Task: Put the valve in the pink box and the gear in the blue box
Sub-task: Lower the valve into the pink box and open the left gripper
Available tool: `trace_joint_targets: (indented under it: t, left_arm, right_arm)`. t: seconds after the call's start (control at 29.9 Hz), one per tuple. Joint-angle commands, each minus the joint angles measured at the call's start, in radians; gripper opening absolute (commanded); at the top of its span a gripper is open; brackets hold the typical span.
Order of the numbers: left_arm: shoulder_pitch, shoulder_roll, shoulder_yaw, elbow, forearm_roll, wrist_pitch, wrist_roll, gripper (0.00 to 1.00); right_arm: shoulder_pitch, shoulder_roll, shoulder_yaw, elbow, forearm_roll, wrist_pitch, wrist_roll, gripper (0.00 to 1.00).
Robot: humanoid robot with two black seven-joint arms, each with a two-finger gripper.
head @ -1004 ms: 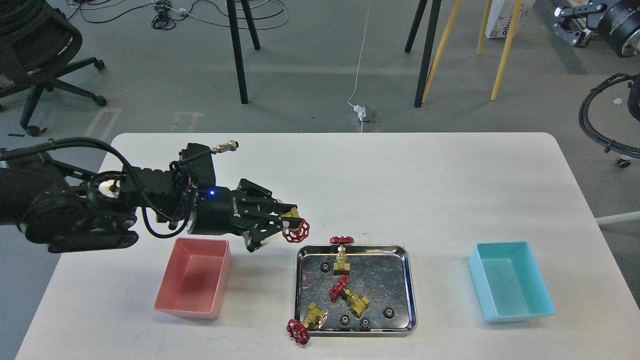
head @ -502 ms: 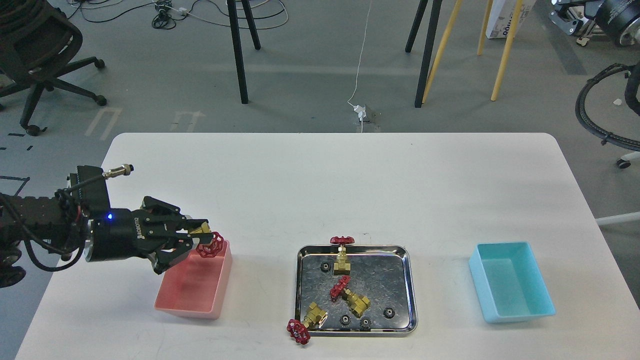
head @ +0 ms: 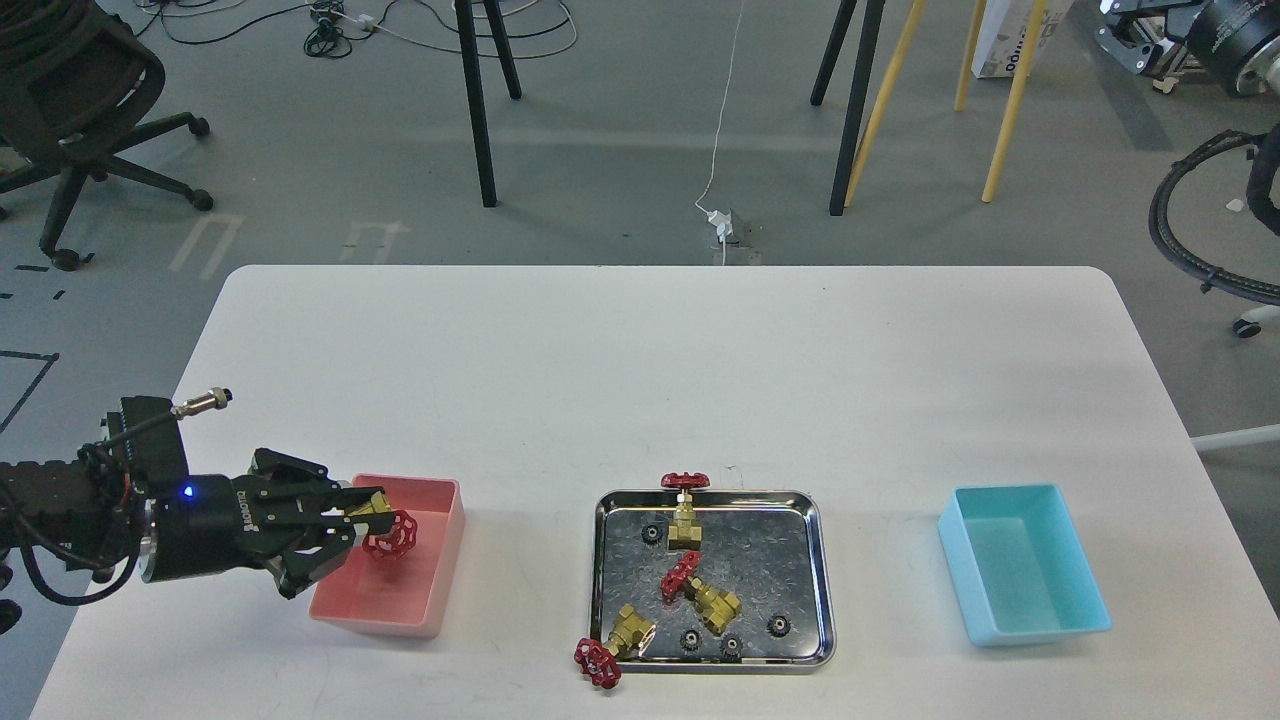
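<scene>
My left gripper point(head: 362, 520) is shut on a brass valve point(head: 385, 528) with a red handwheel and holds it over the left part of the pink box point(head: 432, 585). Three more valves are at the steel tray point(head: 820, 570): one lying over its back edge point(head: 685, 515), one lying in the middle point(head: 700, 592), one lying over the front left rim point(head: 612, 645). Several tiny black gears point(head: 777, 626) lie in the tray. The blue box point(head: 1020, 565) stands empty at the right. My right gripper is partly in view at the top right.
The white table point(head: 650, 370) holds only the two boxes and the tray, all along its front half. Beyond the table's far edge are a floor with chair legs, stand legs and cables.
My left arm has drawn back left and towards me with the valve, from beside the tray to over the pink box, and has come lower.
</scene>
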Motion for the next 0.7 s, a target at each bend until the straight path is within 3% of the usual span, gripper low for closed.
trace_joint_targets:
  t: [0.0,0.07,0.17,0.33,0.47,0.67]
  left_arm:
    - [0.0,-0.008,-0.001,0.003,-0.003,0.0,0.0,0.27]
    - [0.0,-0.012,-0.001,0.003,-0.004,0.0,0.0,0.41]
    - [-0.002,-0.012,0.0,0.006,-0.003,-0.001,0.0,0.55]
    - [-0.003,0.0,-0.027,0.006,-0.012,0.0,0.0,0.6]
    - [0.0,0.033,-0.137,0.003,-0.049,-0.008,0.0,0.63]
    - [-0.003,0.037,-0.306,-0.027,-0.459,-0.049,0.0,0.63]
  right_arm:
    - [-0.004,-0.001,0.0,0.0,0.0,0.0,0.0,0.99]
    - [-0.004,-0.003,0.0,0.0,0.0,0.0,0.0,0.99]
    - [-0.004,-0.003,0.0,0.0,0.0,0.0,0.0,0.99]
    - [-0.004,-0.004,-0.002,0.0,0.0,0.0,0.0,0.99]
    - [-0.007,-0.004,-0.023,0.026,-0.015,0.0,-0.002,0.99]
    - [0.01,-0.035,-0.225,0.155,-0.072,0.0,0.003,0.99]
